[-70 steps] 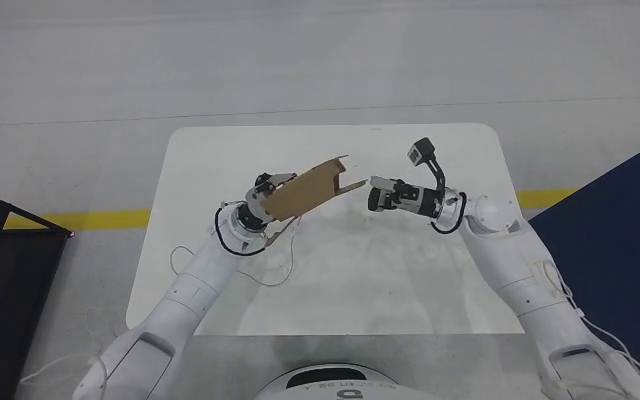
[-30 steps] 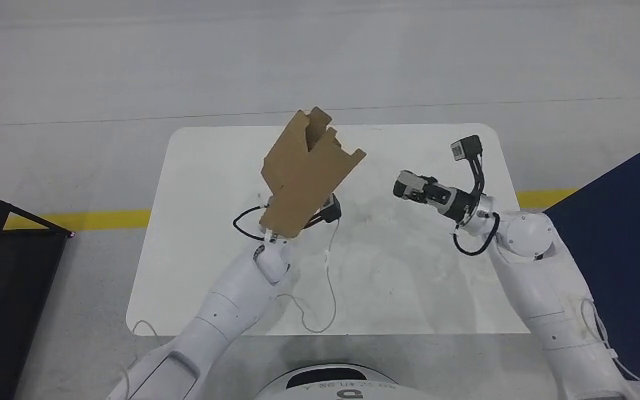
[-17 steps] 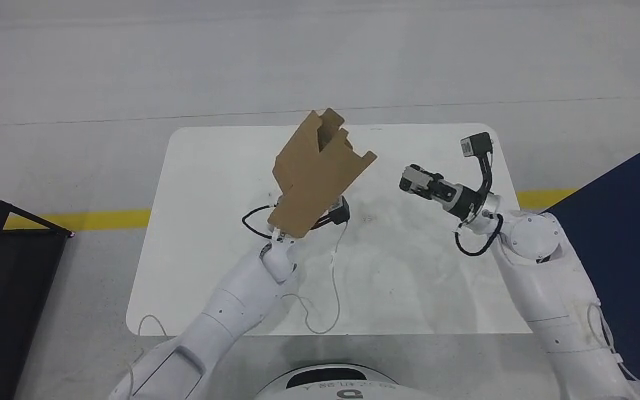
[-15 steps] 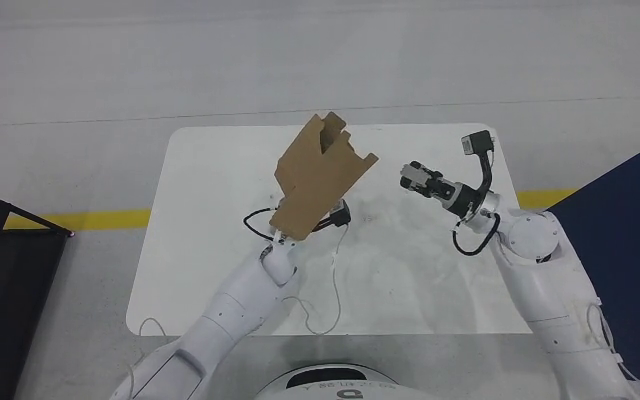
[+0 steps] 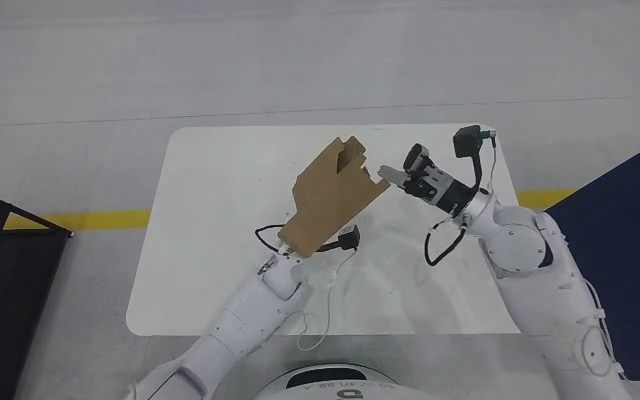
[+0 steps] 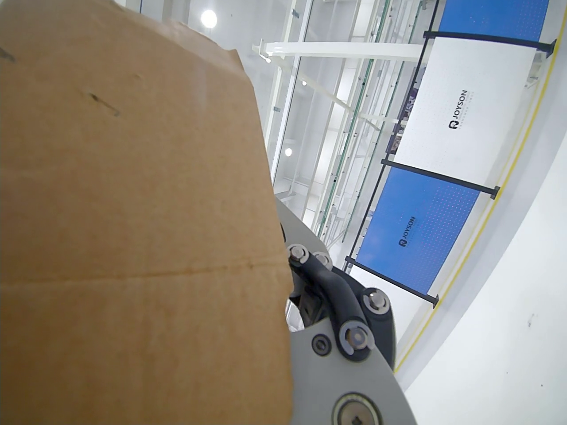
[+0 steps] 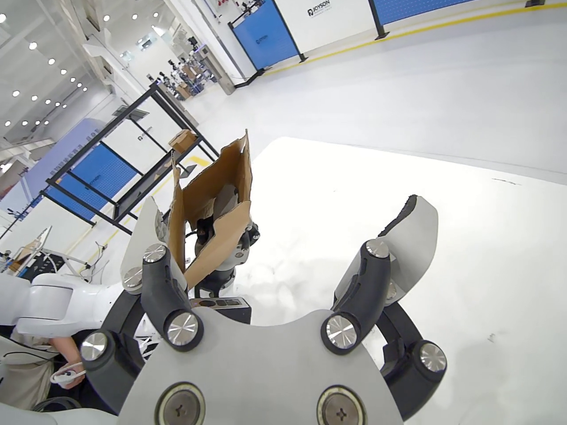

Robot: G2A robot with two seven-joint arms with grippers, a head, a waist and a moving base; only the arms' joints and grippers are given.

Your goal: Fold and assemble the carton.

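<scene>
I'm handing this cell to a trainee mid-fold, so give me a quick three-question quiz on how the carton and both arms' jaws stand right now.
1. True or false: the carton lies flat on the table.
2. On the right arm, the jaws are: A) shut on the carton; B) open, close beside the carton's edge; C) shut on nothing.
3. Which arm holds the carton raised?
Key: 1 false; 2 B; 3 the left arm.
</scene>
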